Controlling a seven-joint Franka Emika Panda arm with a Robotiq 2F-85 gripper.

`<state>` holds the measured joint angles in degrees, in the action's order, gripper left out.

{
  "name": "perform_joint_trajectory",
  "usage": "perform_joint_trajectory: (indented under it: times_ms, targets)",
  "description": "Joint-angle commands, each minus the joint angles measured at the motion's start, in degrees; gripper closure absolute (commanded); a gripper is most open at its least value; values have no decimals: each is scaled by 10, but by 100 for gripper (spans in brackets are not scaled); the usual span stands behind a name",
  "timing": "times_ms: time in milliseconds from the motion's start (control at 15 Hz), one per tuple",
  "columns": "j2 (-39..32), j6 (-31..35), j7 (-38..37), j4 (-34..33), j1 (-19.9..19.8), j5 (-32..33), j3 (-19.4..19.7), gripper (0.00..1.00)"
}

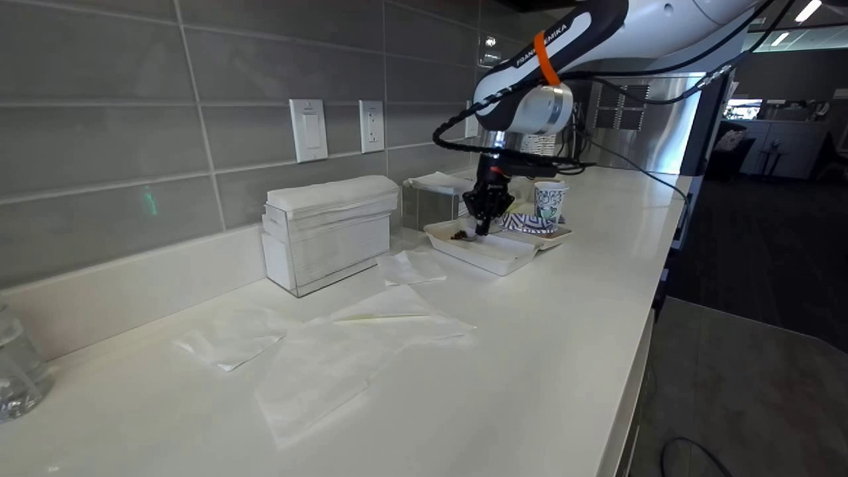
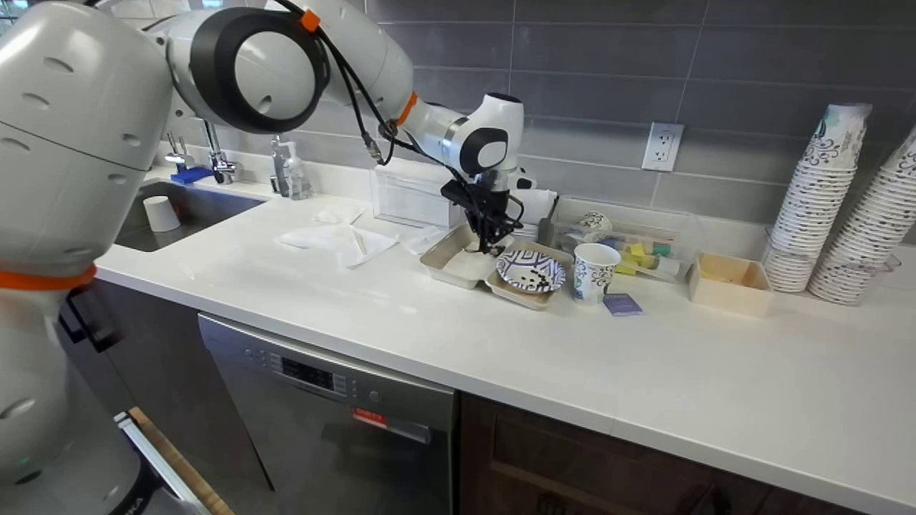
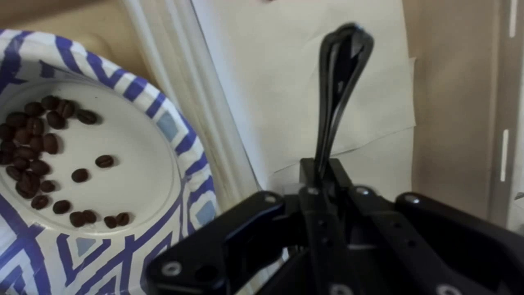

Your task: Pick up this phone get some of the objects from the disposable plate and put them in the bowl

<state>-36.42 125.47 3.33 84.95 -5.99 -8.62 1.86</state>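
Note:
My gripper (image 1: 483, 227) is low over the white squarish tray (image 1: 472, 257), which also shows in an exterior view (image 2: 447, 275). In the wrist view my gripper (image 3: 323, 168) is shut on the slim dark spoon (image 3: 337, 86). The spoon sticks out past the fingertips over the tray's paper lining. Small dark bits (image 1: 458, 235) lie in the tray beside the spoon's tip. The white bowl with blue pattern (image 2: 529, 268) sits in the tray's other half. In the wrist view the bowl (image 3: 196, 164) holds several dark beans (image 3: 35, 143), left of my gripper. The spoon's gripped part is hidden.
A paper cup (image 2: 594, 275) and a purple packet (image 2: 622, 304) are beside the bowl. Napkin holders (image 1: 331, 232) stand along the wall. Loose napkins (image 1: 371, 344) lie on the counter. A clear bin (image 2: 637, 250), a beige box (image 2: 730, 286) and cup stacks (image 2: 816, 200) stand farther along.

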Motion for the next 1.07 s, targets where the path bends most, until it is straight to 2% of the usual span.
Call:
perform_joint_trajectory:
  times_ms: [0,600,1000]
  targets:
    - [18,97,-14,57,12,22,7,98]
    - [51,281,-61,173,44,77,29,98]
    - [73,369,-112,228,78,122,67,98]
